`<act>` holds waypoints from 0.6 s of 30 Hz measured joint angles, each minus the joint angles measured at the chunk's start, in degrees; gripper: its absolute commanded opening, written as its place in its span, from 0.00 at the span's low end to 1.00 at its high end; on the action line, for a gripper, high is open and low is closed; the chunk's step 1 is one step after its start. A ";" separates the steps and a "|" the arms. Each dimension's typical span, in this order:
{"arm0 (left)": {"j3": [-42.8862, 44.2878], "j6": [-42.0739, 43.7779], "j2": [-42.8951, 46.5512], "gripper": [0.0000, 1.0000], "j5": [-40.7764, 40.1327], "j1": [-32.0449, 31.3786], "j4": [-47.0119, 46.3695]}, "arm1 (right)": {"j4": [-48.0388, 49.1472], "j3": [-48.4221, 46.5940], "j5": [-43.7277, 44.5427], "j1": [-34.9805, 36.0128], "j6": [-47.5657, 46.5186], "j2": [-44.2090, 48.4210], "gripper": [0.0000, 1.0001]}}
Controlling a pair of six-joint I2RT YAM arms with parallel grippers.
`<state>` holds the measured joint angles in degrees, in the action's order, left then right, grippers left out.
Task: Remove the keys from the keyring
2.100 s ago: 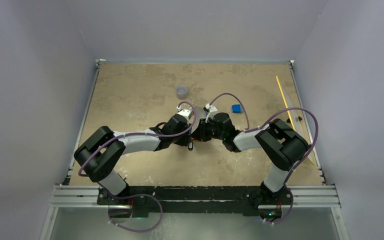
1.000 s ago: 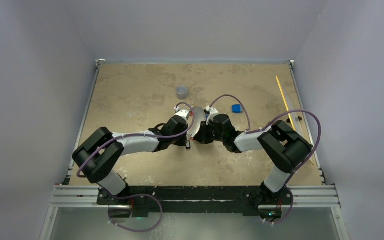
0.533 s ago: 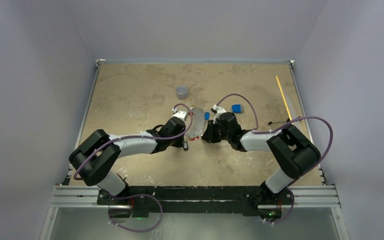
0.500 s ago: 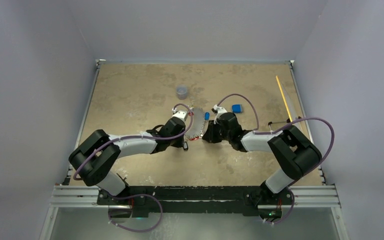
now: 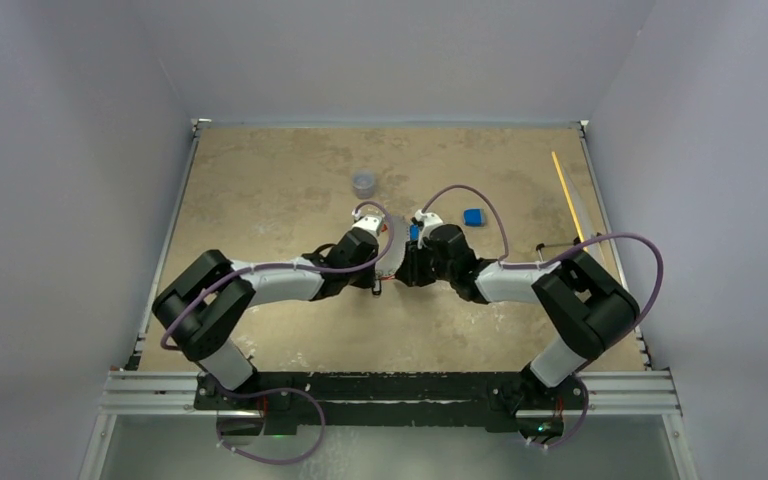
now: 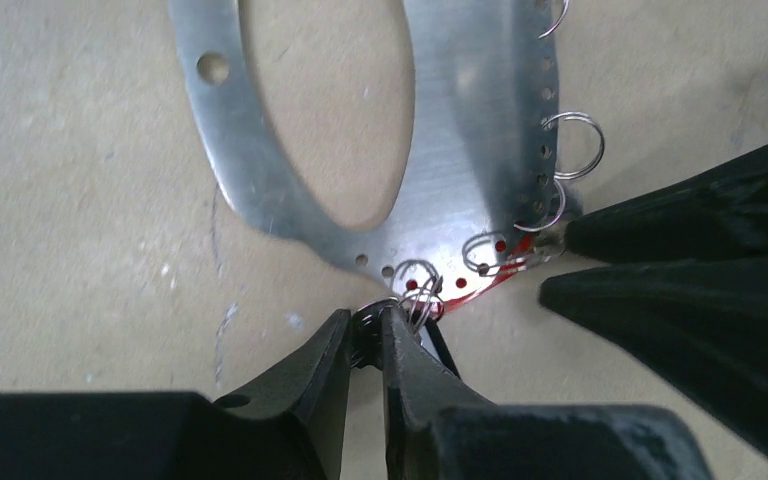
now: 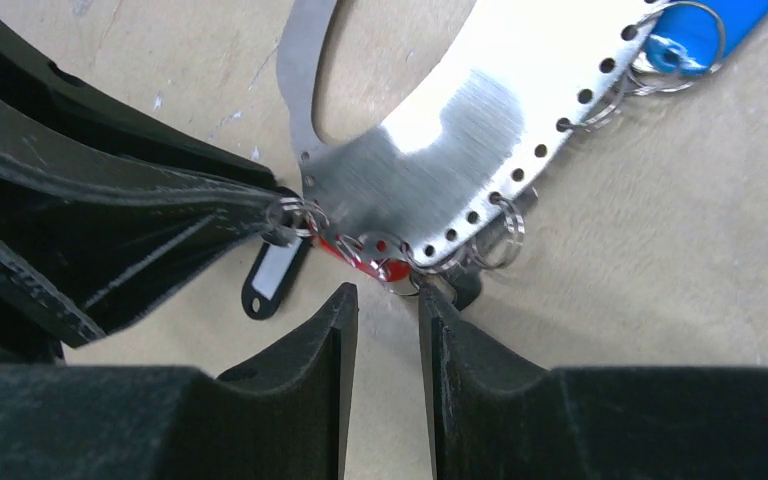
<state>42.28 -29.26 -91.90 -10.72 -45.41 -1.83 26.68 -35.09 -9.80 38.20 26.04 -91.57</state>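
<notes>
Your left gripper (image 6: 368,335) is still closing on a small split ring (image 6: 392,303) at the near edge of the keyring (image 6: 460,150), mid-table between both arms. Your right gripper (image 7: 384,300) is a slit apart beside the red tag (image 7: 340,248), holding nothing.

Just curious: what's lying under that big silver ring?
A red tag peeks out from under the keyring; most of it, and whatever else lies beneath, is covered by the metal.

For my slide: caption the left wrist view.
Left gripper closes in on a small split ring on the keyring rim, right gripper close beside.
</notes>
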 measured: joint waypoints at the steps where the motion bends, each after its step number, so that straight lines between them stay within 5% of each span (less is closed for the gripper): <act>1: 1.18 0.17 -1.18 0.13 0.02 0.00 -0.28 | 0.15 -0.52 0.15 0.00 -0.20 -0.59 0.32; 18: 8.81 3.96 -8.07 0.11 0.02 2.36 -0.52 | -0.48 -4.39 4.66 0.07 -3.65 -2.45 0.35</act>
<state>51.09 -25.30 -99.96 -10.70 -43.05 -2.35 26.20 -39.48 -5.15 38.26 22.39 -94.02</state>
